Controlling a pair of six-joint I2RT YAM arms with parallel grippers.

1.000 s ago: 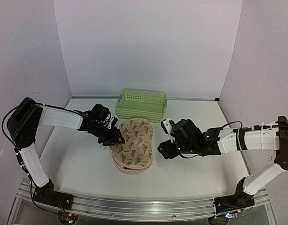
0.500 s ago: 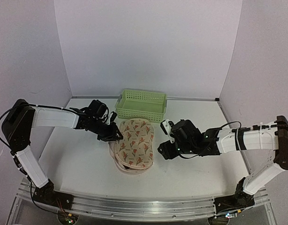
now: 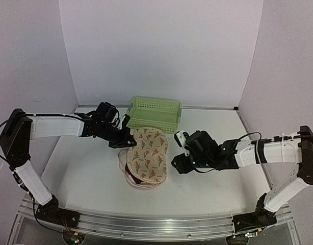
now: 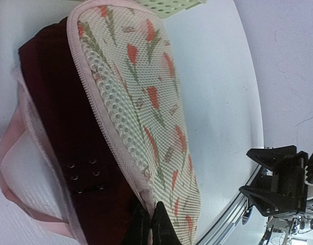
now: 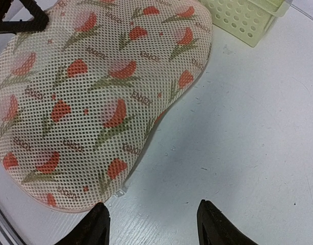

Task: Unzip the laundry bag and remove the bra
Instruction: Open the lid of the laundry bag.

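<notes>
The laundry bag (image 3: 149, 155) lies mid-table, a cream mesh pouch with red flower sprigs and pink edging. Its upper lobe (image 4: 146, 102) is raised off the lower one, and the dark red bra (image 4: 59, 112) shows in the gap. My left gripper (image 3: 130, 144) is at the bag's left edge, shut (image 4: 150, 224) on the pink edging of the upper lobe. Just right of the bag my right gripper (image 3: 176, 164) stands open over bare table (image 5: 154, 224), holding nothing. The bag's patterned top (image 5: 85, 97) fills the left of the right wrist view.
A light-green perforated basket (image 3: 153, 113) stands just behind the bag, its corner also at the top of the right wrist view (image 5: 243, 15). The right arm (image 4: 279, 178) shows at the lower right of the left wrist view. White walls enclose the table.
My left gripper has shut on the upper lobe's edge and drawn it up and back, opening the bag. The right arm has stayed in place.
</notes>
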